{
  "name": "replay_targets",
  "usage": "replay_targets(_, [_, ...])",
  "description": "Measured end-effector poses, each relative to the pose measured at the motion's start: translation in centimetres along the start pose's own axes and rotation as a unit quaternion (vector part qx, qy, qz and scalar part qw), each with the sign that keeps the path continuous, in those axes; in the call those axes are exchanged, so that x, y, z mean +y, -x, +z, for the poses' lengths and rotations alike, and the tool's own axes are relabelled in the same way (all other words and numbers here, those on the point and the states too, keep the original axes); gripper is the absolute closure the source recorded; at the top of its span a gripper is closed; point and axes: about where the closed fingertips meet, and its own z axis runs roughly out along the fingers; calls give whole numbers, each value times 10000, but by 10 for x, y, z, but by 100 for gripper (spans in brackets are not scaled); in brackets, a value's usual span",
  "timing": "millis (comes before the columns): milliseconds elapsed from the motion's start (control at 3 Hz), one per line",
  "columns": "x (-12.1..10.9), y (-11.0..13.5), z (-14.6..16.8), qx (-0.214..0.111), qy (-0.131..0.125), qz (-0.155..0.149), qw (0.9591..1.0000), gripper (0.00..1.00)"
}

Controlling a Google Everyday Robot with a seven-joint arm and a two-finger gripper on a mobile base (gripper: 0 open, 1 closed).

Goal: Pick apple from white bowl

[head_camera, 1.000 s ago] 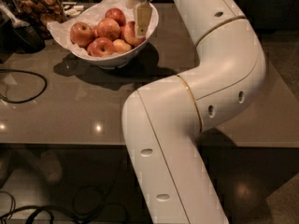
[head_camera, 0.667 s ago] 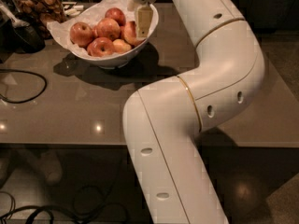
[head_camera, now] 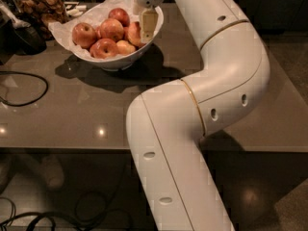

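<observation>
The white bowl (head_camera: 113, 60) stands at the back left of the table, lined with crinkled white paper and holding several red-orange apples. A large apple (head_camera: 111, 29) lies in the middle. Another apple (head_camera: 133, 33) lies at the bowl's right side, partly hidden by my gripper (head_camera: 147, 27). The gripper reaches down into the right side of the bowl, right against that apple. A smaller, paler apple (head_camera: 125, 47) lies at the front.
A glass jar of brown snacks (head_camera: 38, 6) stands behind the bowl on the left, with a dark object (head_camera: 21, 35) beside it. A black cable (head_camera: 24, 88) loops over the table's left side. My white arm (head_camera: 211, 81) crosses the table's right half.
The gripper has dipped slightly lower into the right side of the bowl. The apples and bowl have not moved.
</observation>
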Motion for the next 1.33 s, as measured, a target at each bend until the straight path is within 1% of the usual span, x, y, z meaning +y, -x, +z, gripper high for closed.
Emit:
replay_targets(667, [0,1,3,57,30,-22,10000,33])
replay_targets(1333, [-2,4,9,109,59,-46,9999,32])
